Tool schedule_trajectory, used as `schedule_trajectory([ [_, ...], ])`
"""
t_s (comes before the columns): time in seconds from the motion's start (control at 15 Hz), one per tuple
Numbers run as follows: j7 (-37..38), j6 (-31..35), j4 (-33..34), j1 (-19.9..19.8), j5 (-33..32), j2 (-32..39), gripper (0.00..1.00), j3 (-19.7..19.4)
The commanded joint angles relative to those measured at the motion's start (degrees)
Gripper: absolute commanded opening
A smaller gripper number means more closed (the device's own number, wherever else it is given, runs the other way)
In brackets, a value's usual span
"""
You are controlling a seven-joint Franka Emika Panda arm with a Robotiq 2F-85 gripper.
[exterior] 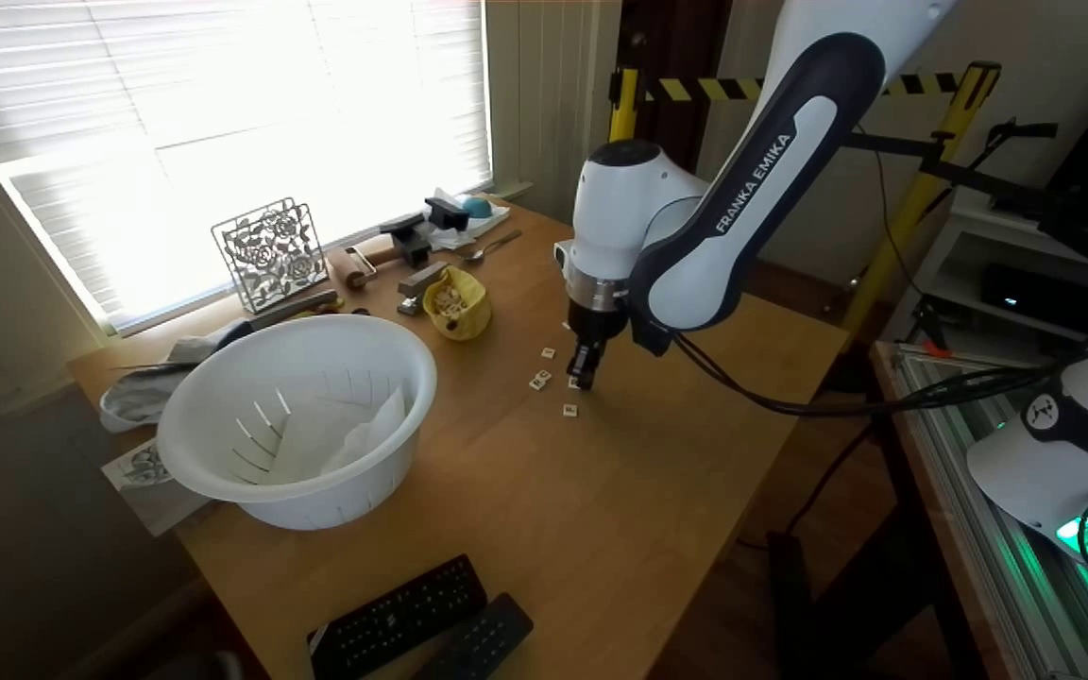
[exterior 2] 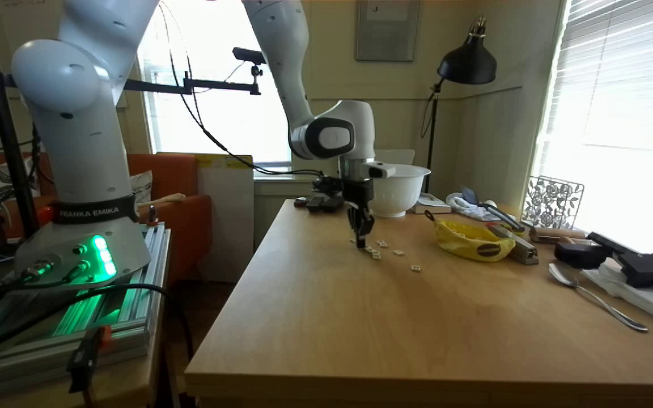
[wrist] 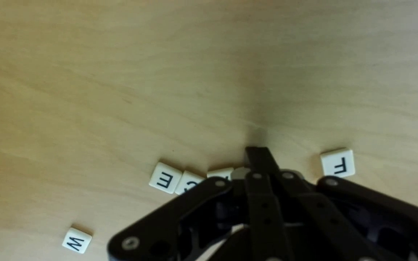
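Note:
My gripper [wrist: 257, 149] is shut, its fingertips low over the wooden table with nothing seen between them. Just left of the tips in the wrist view lies a white letter tile [wrist: 219, 173], partly hidden by the finger linkage. A C tile [wrist: 188, 182], also partly covered, and an E tile [wrist: 165, 177] sit beside it, edge to edge or nearly so. To the right is an F tile [wrist: 338, 163]; farther left lies a W tile [wrist: 76, 240]. In both exterior views the gripper [exterior: 584, 380] [exterior 2: 363, 242] points down among these tiles. Whether it touches one, I cannot tell.
A yellow pouch [exterior: 468, 319] holding small tiles stands toward the window, near a stapler [exterior 2: 522, 249]. The white colander [exterior: 176, 453] and dark remotes [exterior: 402, 614] occupy other parts of the table [exterior 2: 326, 328]. A spoon [exterior 2: 598, 300] and a metal napkin holder [exterior: 270, 253] lie windowside.

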Motion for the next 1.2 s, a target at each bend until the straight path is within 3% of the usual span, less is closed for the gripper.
schedule_trajectory([
  [0.0,2.9,-1.3,1.6,1.0,-1.2,2.6,0.00,-1.0],
  [1.13,3.0,-2.0,-0.1,-0.8,0.2,-2.6,0.00,0.1],
])
